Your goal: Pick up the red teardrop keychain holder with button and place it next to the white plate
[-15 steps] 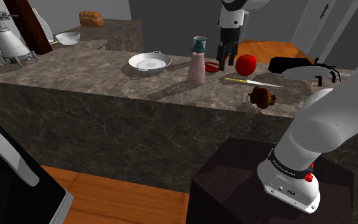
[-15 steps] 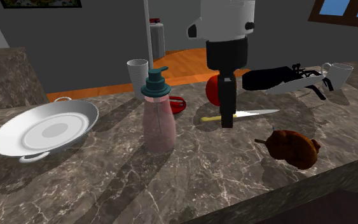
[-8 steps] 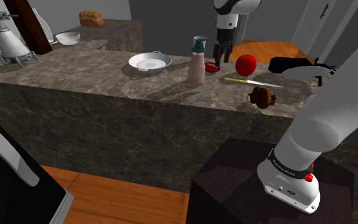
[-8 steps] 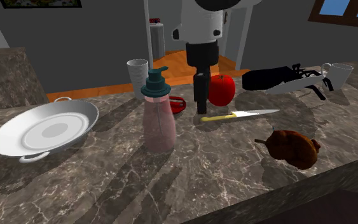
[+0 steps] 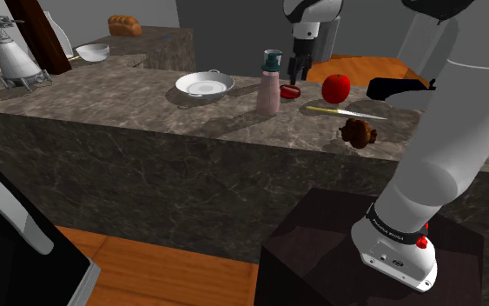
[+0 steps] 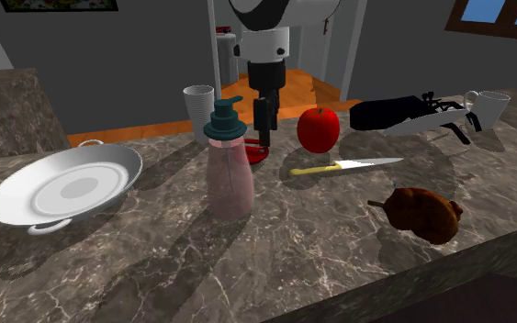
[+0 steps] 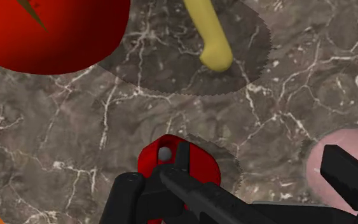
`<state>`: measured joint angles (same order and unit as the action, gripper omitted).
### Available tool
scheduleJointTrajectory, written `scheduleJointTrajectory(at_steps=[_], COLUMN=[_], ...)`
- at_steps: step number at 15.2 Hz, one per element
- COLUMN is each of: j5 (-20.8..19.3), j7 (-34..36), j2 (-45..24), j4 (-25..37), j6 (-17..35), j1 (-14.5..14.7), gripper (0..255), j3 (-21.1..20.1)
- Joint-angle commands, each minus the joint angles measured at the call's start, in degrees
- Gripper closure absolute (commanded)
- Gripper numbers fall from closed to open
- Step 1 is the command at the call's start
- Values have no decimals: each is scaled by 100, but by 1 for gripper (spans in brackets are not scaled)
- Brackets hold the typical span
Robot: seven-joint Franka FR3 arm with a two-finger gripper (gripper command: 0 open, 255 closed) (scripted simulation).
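Red teardrop keychain holder (image 7: pixel 153 162), grey button up, lies apart from white plate (image 6: pixel 27 197).

The counter (image 6: pixel 293 257) is veined dark marble, the white plate (image 6: pixel 109 179) glossy, the floor (image 5: pixel 164 269) orange wood.

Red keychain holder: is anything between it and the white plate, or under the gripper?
Yes. The pink soap dispenser stands between the keychain holder and the white plate; lifting over or around it seems wise. Nothing visible separates the gripper from the holder.
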<state>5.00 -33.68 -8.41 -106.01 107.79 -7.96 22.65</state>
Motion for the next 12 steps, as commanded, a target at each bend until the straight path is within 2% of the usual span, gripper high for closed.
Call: scheduleJointTrajectory(at_steps=[1, 7, 12], j5=[193, 766, 813], j7=[-210, -690, -727], j2=[-425, -1793, -1888], j4=[408, 2072, 1896], j6=[28, -236, 33], j1=[-128, -681, -688], gripper=[0, 0, 0], j3=[40, 16, -13])
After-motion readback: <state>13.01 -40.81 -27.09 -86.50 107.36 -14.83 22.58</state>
